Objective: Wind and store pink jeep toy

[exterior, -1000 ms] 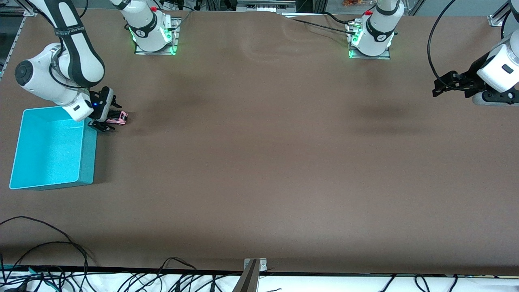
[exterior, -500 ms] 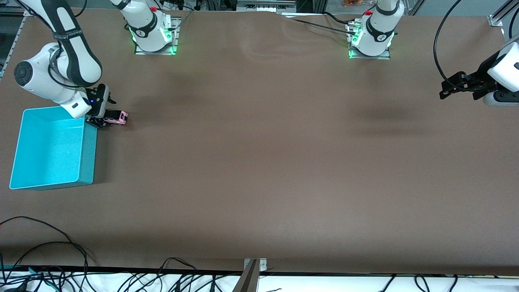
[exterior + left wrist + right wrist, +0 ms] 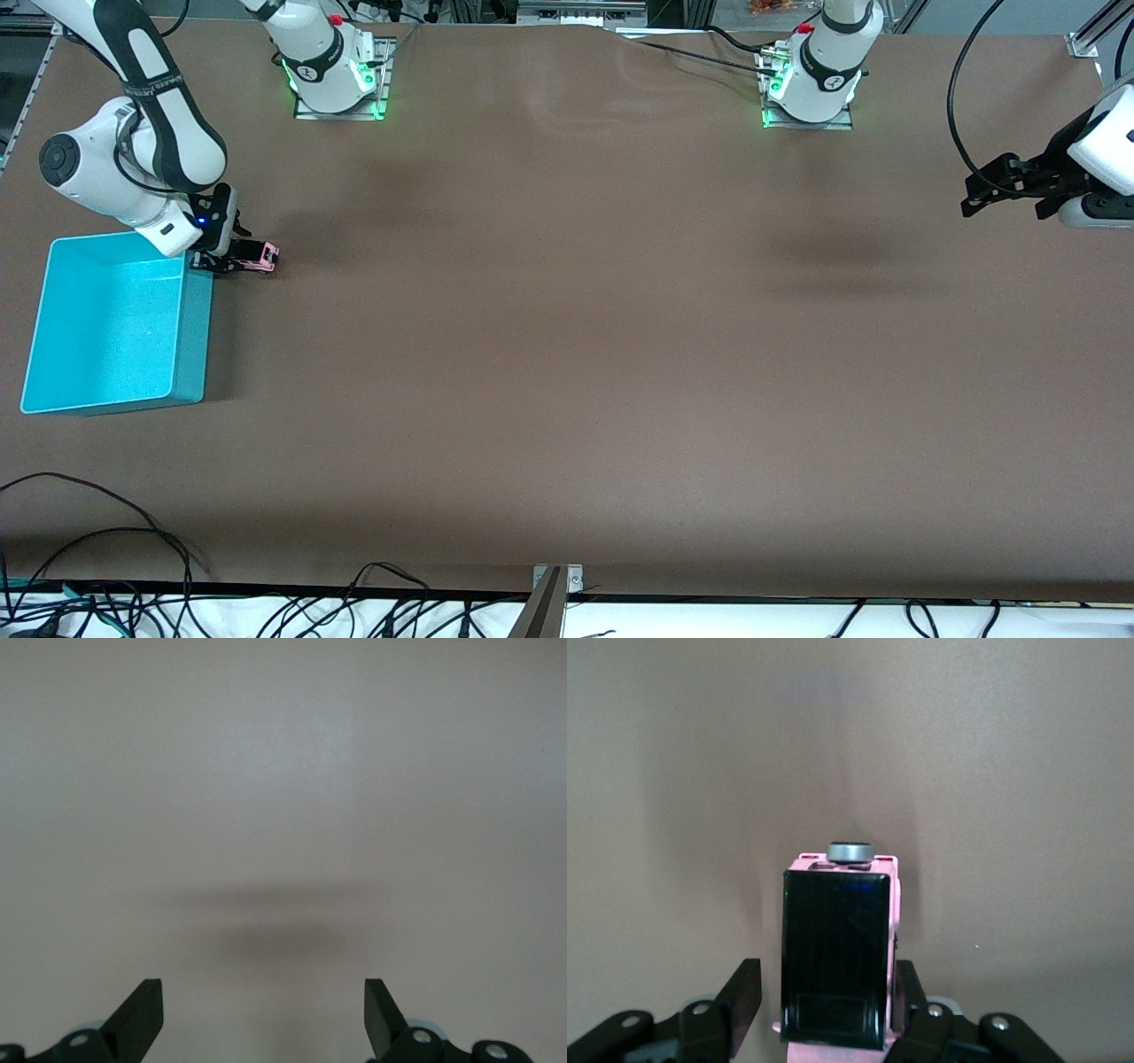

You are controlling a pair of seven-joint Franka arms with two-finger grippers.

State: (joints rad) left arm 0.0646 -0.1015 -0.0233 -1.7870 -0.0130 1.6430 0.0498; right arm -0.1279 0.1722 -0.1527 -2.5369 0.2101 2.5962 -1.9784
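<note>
One bin (image 3: 197, 332), one toy jeep (image 3: 257, 257), two claws: at the table's ten o'clock, my right claw (image 3: 229, 263) is straddling the jeep on the table just beside the bin, a gap showing at one finger. An off-centre squeeze risks rolling it away. My left claw (image 3: 974, 190) is waiting wide open at three o'clock.

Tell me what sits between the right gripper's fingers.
The pink jeep toy, black roof up, stands between the right gripper's fingers on the table, per the right wrist view.
</note>
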